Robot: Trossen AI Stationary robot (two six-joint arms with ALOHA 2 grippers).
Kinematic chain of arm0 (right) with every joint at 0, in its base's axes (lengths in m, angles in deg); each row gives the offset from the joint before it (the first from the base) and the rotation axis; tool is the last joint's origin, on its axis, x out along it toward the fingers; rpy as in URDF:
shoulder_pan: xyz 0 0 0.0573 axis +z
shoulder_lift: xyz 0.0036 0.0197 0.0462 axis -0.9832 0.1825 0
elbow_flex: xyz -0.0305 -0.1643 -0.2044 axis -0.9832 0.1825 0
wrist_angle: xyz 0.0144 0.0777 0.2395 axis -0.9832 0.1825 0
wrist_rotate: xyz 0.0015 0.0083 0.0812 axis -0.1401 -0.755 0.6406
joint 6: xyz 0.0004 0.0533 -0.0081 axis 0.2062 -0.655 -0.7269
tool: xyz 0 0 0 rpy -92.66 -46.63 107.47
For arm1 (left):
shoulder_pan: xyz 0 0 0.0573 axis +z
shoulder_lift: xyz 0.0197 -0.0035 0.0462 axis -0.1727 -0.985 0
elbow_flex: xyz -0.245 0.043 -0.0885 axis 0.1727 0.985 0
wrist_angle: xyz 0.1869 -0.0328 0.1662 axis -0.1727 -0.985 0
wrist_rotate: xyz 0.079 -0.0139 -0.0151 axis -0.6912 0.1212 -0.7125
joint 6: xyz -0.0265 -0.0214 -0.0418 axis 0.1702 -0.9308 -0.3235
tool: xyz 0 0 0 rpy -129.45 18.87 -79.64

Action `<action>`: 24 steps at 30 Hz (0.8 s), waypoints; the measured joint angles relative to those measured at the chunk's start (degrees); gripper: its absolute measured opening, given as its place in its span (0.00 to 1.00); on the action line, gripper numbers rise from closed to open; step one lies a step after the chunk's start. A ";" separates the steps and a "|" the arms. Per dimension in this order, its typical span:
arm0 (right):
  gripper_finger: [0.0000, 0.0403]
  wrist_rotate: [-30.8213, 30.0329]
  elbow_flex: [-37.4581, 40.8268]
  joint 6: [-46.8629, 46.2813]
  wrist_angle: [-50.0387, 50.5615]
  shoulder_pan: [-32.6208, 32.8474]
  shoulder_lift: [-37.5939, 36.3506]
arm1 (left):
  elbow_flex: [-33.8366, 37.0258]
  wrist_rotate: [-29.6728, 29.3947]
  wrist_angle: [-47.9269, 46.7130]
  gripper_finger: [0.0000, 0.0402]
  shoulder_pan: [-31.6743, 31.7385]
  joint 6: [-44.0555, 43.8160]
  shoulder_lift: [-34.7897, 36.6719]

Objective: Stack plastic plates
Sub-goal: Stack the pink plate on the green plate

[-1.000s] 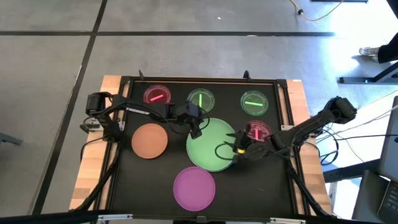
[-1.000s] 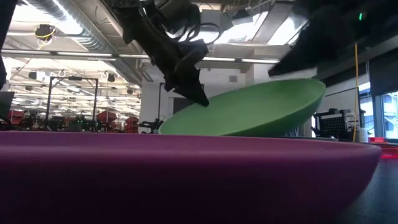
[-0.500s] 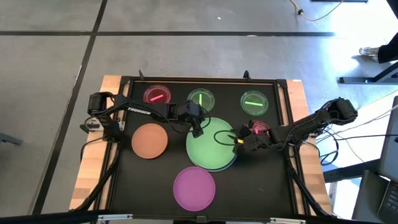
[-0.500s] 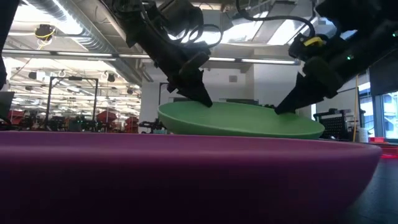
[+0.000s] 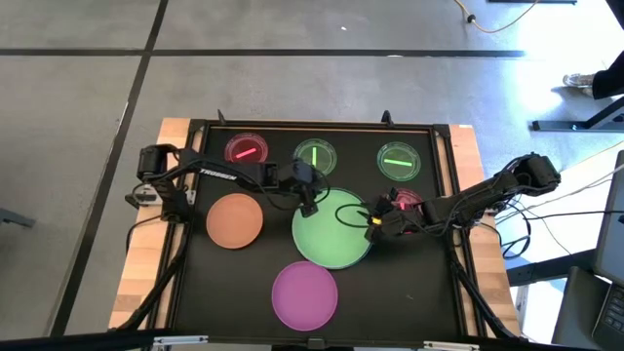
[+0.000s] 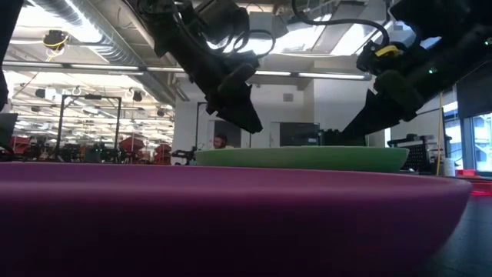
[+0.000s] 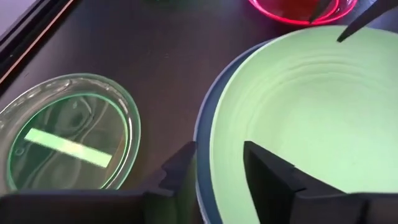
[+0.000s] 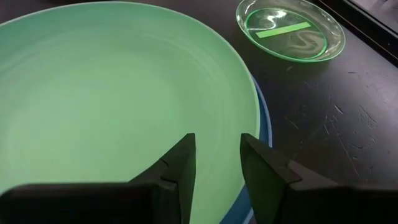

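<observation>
A large green plate (image 5: 331, 229) lies level on a blue plate (image 8: 265, 127), of which only a thin rim shows, at the middle of the black table. My left gripper (image 5: 310, 205) is open above the green plate's far-left rim (image 7: 214, 134), with a finger tip on either side of it and clear of it in the low view. My right gripper (image 5: 372, 220) is open at the plate's right rim (image 8: 249, 118), one finger over the plate and one outside it. My left gripper touches nothing. My right gripper stands astride the green plate's right rim (image 8: 244, 155), slanting down from the table's right. Whether a finger touches the plate, I cannot tell.
An orange plate (image 5: 234, 220) lies left of the stack and a magenta plate (image 5: 304, 294) lies near the front edge. Small translucent dishes sit along the far side: red (image 5: 246, 149), green (image 5: 315, 156), green (image 5: 398, 161). Another red dish (image 5: 406, 203) lies under my right arm.
The green plate, first tilted with its right side raised, has come level and dropped flat onto the blue plate. My left gripper has opened and let go of the plate's far-left rim. My right gripper has come down with the right rim and shifted slightly toward the far edge.
</observation>
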 joint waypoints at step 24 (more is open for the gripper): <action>0.29 -0.28 -0.04 1.20 -3.49 0.02 0.00 | 5.57 -5.01 -38.63 0.30 -16.47 -11.81 27.86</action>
